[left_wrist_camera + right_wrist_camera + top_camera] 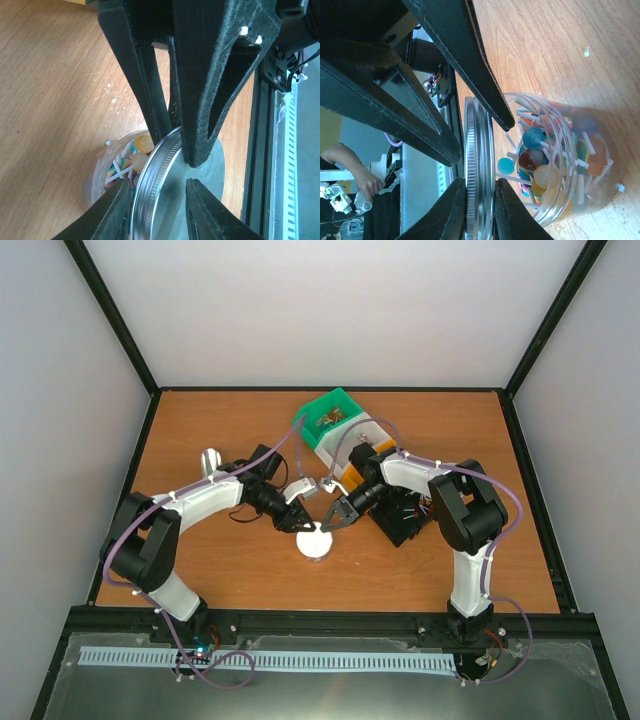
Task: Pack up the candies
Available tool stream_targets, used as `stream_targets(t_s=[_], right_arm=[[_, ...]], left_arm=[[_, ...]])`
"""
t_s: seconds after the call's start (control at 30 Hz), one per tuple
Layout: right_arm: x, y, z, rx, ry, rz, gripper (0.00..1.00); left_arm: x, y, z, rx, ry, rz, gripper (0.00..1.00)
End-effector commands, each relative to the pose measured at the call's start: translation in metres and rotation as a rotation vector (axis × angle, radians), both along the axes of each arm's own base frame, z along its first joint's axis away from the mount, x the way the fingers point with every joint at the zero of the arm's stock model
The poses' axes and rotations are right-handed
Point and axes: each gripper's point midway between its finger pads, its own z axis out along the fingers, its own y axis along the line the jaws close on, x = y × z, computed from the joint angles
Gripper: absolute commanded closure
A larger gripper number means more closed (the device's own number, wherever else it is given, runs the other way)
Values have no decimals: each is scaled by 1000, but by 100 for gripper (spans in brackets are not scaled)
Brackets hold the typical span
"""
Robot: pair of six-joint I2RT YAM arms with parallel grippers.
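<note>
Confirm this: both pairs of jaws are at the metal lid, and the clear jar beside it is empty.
Wrong: the clear jar beside the metal lid is not empty but holds lollipops, as the right wrist view shows. The rest stands.

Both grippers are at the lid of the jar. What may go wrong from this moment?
1. The lid does not yet cover the whole mouth of the jar, so it may seat crooked or slip aside.
2. White sticks of the candies reach that mouth; one may get trapped under the rim.
3. The left gripper and the right gripper both straddle the lid while nothing holds the jar; uneven pulls may tip it.
</note>
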Motion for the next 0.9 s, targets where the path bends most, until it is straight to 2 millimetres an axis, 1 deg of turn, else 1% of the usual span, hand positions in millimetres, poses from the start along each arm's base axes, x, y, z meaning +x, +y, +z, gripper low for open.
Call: stream_targets(t_s=[0.0,0.07,0.2,0.3,0.43,0.5,0.63,0.77,0.87], right_arm=[[6,2,6,31,-20,-3,86],[6,2,6,32,-23,-1,85],[8,0,9,34,-35,-5,83],[11,-2,11,36,-43,-14,79],[13,-4,13,36,-50,-24,76],[14,-5,14,36,-51,-26,71],[15,-7,15,35,-57,-31,65],[18,-9,17,36,-79,-43,53],[20,-11,17,30,-101,-51,48]], left_arm=[[0,-4,4,-41,17,0,69],[1,-2,3,-41,18,4,74],[1,1,3,-43,31,11,78],[3,2,3,-49,37,17,81],[5,2,1,-47,43,26,84],[6,3,0,-46,46,30,86],[9,7,0,-53,60,42,87],[15,11,3,-76,81,69,87],[18,14,1,-82,96,83,87]])
